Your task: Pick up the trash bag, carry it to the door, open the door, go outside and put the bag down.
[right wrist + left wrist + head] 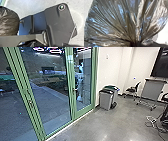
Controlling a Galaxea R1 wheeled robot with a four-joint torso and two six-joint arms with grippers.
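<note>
Some bins (106, 100) stand on grey floor (117, 122) near green-framed glass doors (72, 97).

Soft glare on the floor (120, 124), bluish glints across the trash bag (120, 18)

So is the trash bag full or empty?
It looks filled: the trash bag bulges out round. What is inside, I cannot tell.

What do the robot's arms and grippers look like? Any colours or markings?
In the right wrist view, a smooth grey bar of the robot meets a silvery, curved ring. Beside them lies the robot's wide, dark plate, with a round, pale-rimmed fitting near one corner. I can't make out the grippers well enough to describe them.
</note>
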